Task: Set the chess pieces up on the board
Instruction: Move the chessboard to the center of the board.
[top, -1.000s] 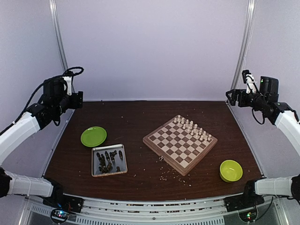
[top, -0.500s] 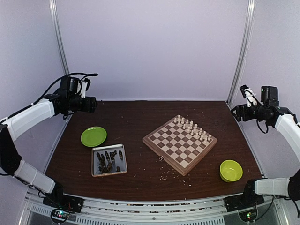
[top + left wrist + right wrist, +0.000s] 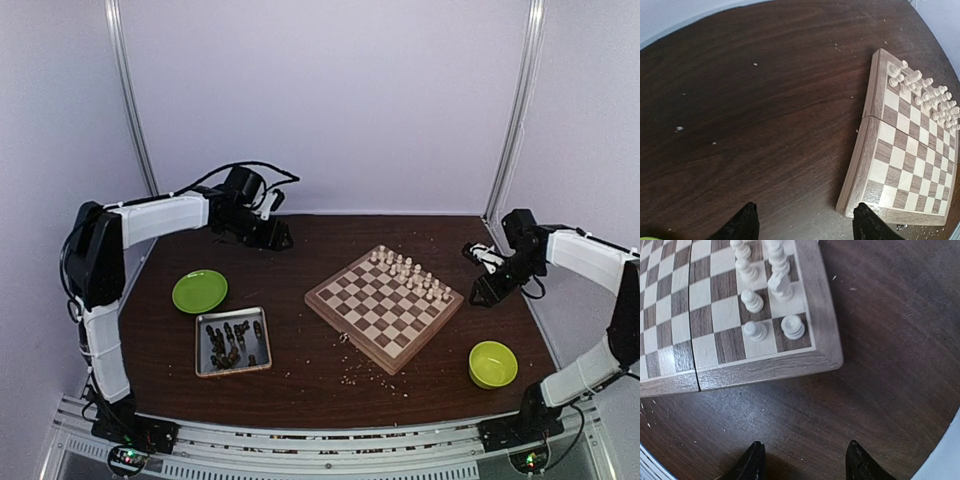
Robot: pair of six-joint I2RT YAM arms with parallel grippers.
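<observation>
We see dark wooden chessmen (image 3: 228,345) heaped in a silver tray (image 3: 198,345), brown table (image 3: 300,250), lilac walls (image 3: 330,100); left gripper (image 3: 802,225) and right gripper (image 3: 805,462) gape empty.

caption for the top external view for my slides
Left gripper and right gripper open, empty; dark chess pieces lie in the tray, pale pieces line one side of the board.

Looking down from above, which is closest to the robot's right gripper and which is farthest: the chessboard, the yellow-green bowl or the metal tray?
1. The chessboard, just beside the right gripper, towards the middle of the table.
2. The bowl, at the front on the right side.
3. The tray, far over on the left side.
</observation>
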